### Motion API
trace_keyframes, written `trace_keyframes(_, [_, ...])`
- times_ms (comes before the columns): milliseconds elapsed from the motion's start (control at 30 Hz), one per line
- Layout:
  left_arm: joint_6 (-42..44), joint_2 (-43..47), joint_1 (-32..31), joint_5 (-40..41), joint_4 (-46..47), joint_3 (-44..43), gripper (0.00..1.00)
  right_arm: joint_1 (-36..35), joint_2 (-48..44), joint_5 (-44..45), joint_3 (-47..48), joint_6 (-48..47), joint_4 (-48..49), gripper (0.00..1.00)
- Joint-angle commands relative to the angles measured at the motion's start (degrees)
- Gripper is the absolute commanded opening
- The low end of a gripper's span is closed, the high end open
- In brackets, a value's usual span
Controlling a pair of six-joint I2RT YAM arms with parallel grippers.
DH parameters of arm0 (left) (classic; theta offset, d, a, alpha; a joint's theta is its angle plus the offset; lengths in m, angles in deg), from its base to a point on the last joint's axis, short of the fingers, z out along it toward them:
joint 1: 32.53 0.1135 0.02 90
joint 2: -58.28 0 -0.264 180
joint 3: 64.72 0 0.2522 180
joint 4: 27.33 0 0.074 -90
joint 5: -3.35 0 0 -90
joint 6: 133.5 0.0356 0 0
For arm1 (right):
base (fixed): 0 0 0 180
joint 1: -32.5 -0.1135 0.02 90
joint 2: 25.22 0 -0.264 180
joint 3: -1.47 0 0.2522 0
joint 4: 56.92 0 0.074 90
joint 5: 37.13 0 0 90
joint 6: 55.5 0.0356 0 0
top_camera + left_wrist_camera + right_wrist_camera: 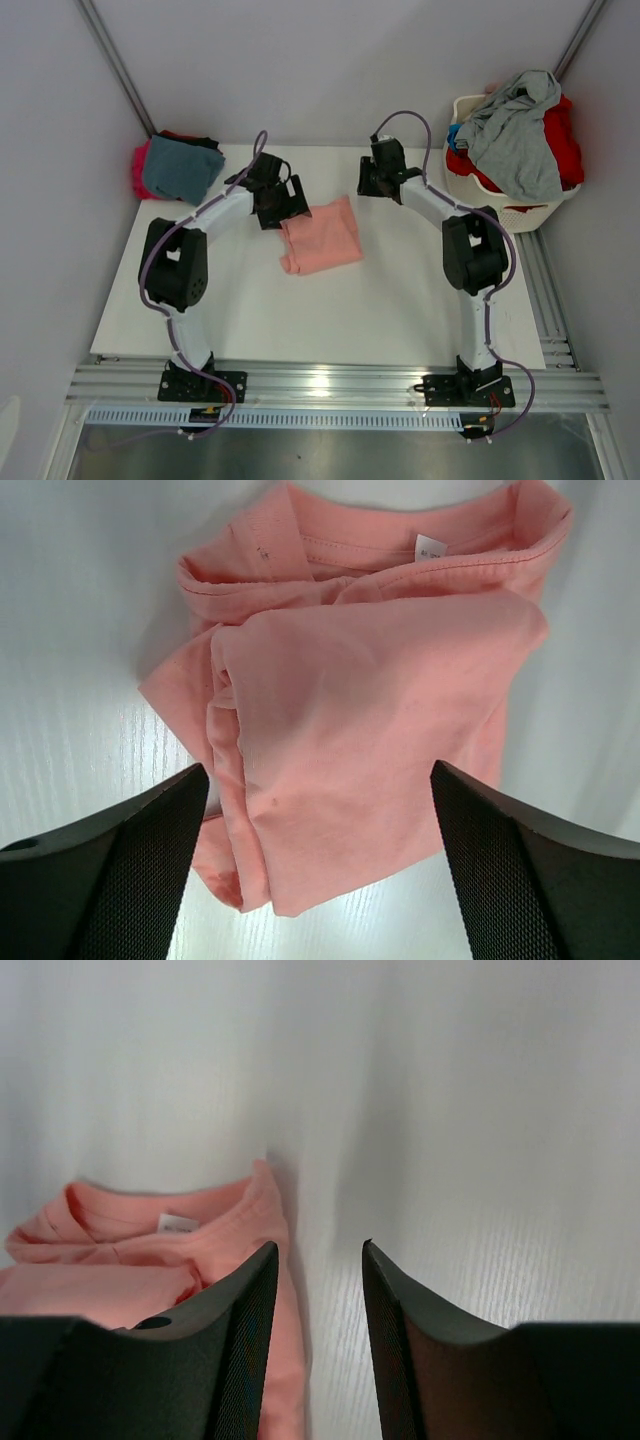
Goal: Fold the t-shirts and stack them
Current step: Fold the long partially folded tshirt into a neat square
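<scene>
Hanging over tee point(370, 680) edge: L hand point(318, 770)

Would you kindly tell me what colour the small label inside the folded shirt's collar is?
White label on the salmon-pink t-shirt; clearest in the left wrist view.

One pink t-shirt point(322, 237); one folded stack point(178, 167); one basket point(520, 215); left gripper point(318, 768) plus right gripper point(318, 1244), two
</scene>
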Motion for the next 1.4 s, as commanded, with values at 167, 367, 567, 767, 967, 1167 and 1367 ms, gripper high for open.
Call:
trace_keyframes(167, [0.43, 6.19, -0.14, -1.78, 2.74, 4.26, 0.98, -3.42, -12.06, 4.10, -8.27, -0.43, 1.12, 0.44])
trace_keyframes(367, [1.04, 14.11, -1.72, -6.26, 8.11, 12.70, 0.98, -5.53, -23.32, 4.73, -21.52, 2.11, 1.10, 0.47])
trace_keyframes(567, [2.36, 11.92, -3.48, -11.79, 11.01, 10.87, 0.98, -5.45, -24.74, -5.08, -24.98, 6.95, 0.67, 0.52])
trace_keyframes(767, [5.00, 2.97, -4.88, -18.39, 7.59, 1.38, 0.97, -7.20, -26.06, -13.64, -33.15, 15.30, 10.77, 0.49])
trace_keyframes(967, [5.97, -8.28, -4.80, -21.12, 1.97, -11.61, 0.97, -11.85, -23.44, -16.81, -35.54, 18.82, 19.83, 0.09])
trace_keyframes(1167, [6.49, -17.60, -4.80, -22.97, -2.95, -19.62, 0.93, -15.29, -16.49, -17.34, -30.53, 20.40, 20.10, 0.00])
trace_keyframes(1367, [8.25, -21.66, -4.19, -19.37, -7.44, -22.53, 0.91, -16.61, -12.17, -16.02, -27.97, 19.79, 19.13, 0.00])
